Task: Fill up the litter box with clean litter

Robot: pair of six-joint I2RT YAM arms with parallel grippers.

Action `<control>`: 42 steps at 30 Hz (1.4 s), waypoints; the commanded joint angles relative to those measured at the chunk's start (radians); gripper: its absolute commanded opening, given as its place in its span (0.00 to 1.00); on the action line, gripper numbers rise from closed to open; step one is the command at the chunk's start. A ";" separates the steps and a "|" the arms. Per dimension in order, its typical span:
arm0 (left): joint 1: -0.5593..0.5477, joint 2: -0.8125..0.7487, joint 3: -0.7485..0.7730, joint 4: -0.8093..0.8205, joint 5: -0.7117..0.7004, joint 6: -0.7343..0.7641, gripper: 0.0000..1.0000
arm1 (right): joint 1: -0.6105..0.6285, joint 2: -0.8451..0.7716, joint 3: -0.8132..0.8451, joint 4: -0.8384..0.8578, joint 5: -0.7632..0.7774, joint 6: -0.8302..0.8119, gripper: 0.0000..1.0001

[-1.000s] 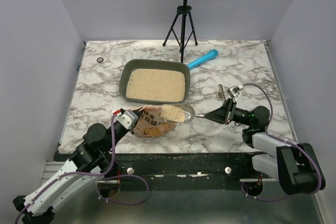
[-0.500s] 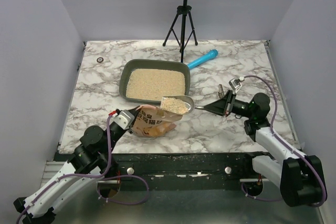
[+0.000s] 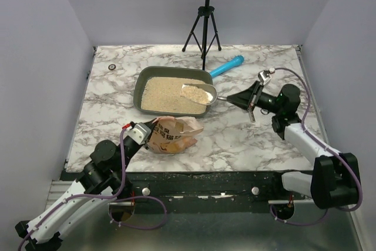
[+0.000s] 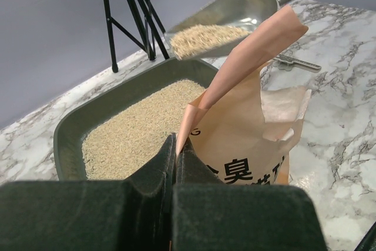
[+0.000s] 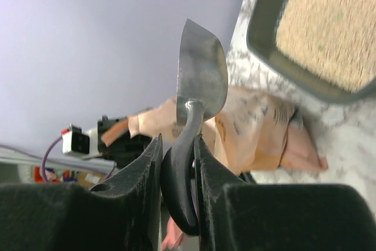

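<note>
The dark grey-green litter box [image 3: 141, 86] sits mid-table, its floor covered with pale beige clean litter [image 3: 164, 95]. It also shows in the left wrist view [image 4: 64, 136] and the right wrist view [image 5: 264, 33]. My right gripper [image 3: 244, 99] is shut on the metal handle of a silver scoop [image 3: 200, 93], [image 5: 200, 72]. The scoop holds litter [image 4: 202, 38] above the box's near right corner. My left gripper [image 3: 136, 131] is shut on the edge of the orange-pink bag [image 3: 170, 134], [image 4: 247, 127], which stands open in front of the box.
A blue cylinder [image 3: 228, 66] lies behind the box's right corner. A black tripod stand [image 3: 202, 33] stands at the back centre. A small metal key-like piece [image 4: 299, 63] lies on the marble table right of the bag. A small dark ring [image 3: 111, 67] lies at the back left.
My right gripper has carried the loaded scoop from above the bag's mouth up and back, to over the litter box's near right corner. The left gripper and the bag have stayed put.
</note>
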 commanded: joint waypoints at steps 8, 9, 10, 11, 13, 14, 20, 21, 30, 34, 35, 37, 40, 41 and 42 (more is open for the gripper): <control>0.005 0.002 0.016 0.097 0.001 -0.007 0.00 | 0.025 0.278 0.412 -0.413 0.234 -0.326 0.01; 0.005 0.000 0.016 0.097 0.000 -0.005 0.00 | 0.031 0.300 0.456 -0.482 0.242 -0.367 0.01; 0.005 0.003 0.016 0.100 -0.003 -0.004 0.00 | 0.035 0.323 0.501 -0.510 0.250 -0.408 0.01; 0.006 0.006 0.017 0.100 -0.015 -0.002 0.00 | 0.043 0.343 0.539 -0.585 0.268 -0.448 0.01; 0.008 0.018 0.026 0.090 -0.034 -0.004 0.00 | 0.064 0.374 0.622 -0.712 0.326 -0.550 0.01; 0.008 0.026 0.031 0.081 -0.040 -0.005 0.00 | 0.078 0.391 0.675 -0.793 0.363 -0.611 0.01; 0.008 0.032 0.039 0.071 -0.081 -0.022 0.00 | 0.185 0.510 0.950 -1.133 0.568 -0.881 0.01; 0.009 0.035 0.045 0.067 -0.085 -0.023 0.00 | 0.207 0.518 0.993 -1.166 0.616 -0.907 0.01; 0.011 0.045 0.068 0.025 -0.098 -0.030 0.00 | 0.385 0.604 1.367 -1.536 0.969 -1.128 0.01; 0.011 0.031 0.060 0.033 -0.091 -0.034 0.00 | 0.448 0.635 1.518 -1.693 1.084 -1.185 0.01; 0.011 0.031 0.062 0.033 -0.091 -0.037 0.00 | 0.459 0.636 1.544 -1.719 1.105 -1.193 0.01; 0.011 0.034 0.066 0.031 -0.085 -0.045 0.00 | 0.479 0.635 1.582 -1.766 1.147 -1.200 0.01; 0.011 0.032 0.068 0.028 -0.074 -0.045 0.00 | 0.511 0.600 1.619 -1.806 1.184 -1.202 0.01; 0.012 0.029 0.066 0.027 -0.072 -0.045 0.00 | 0.525 0.572 1.618 -1.808 1.188 -1.197 0.00; 0.012 0.028 0.068 0.025 -0.072 -0.046 0.00 | 0.535 0.543 1.612 -1.807 1.190 -1.193 0.01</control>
